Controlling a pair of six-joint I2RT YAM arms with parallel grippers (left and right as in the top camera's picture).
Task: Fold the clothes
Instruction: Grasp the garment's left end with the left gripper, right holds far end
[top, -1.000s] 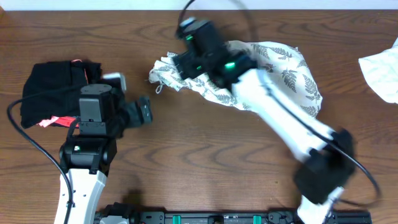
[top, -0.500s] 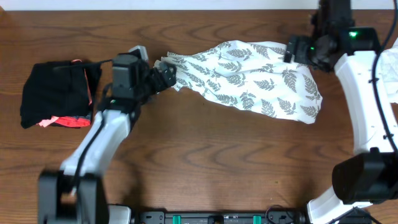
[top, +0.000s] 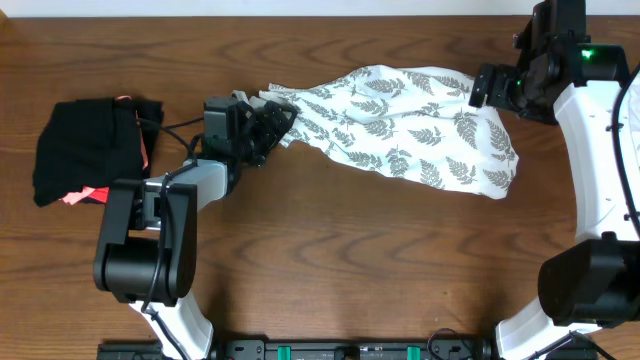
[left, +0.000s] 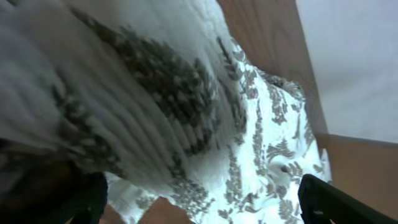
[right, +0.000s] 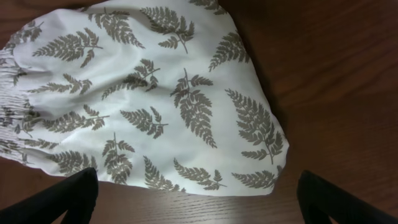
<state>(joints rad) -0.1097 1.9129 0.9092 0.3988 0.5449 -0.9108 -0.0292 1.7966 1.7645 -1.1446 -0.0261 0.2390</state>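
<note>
The clothes, a white dress (top: 400, 125) with a grey-green fern print, lie spread across the far middle of the wooden table. My left gripper (top: 272, 122) is at the dress's gathered left end. In the left wrist view the gripper (left: 202, 208) stands open, and bunched cloth (left: 155, 93) hangs close over it and drapes its left finger. My right gripper (top: 482, 85) hovers at the dress's upper right corner. In the right wrist view it (right: 199, 205) is open over bare wood, just off the hem (right: 186, 180), touching nothing.
A black bundle with coral-pink trim (top: 90, 150) lies at the far left, beside the left arm's cable. The table's far edge (top: 300, 14) runs just behind the dress. Bare wood fills the near half of the table (top: 350, 270).
The right arm has swung from the dress's left end over to its right corner, jaws widening. The left arm has reached up to the left end. The dress now lies stretched out.
</note>
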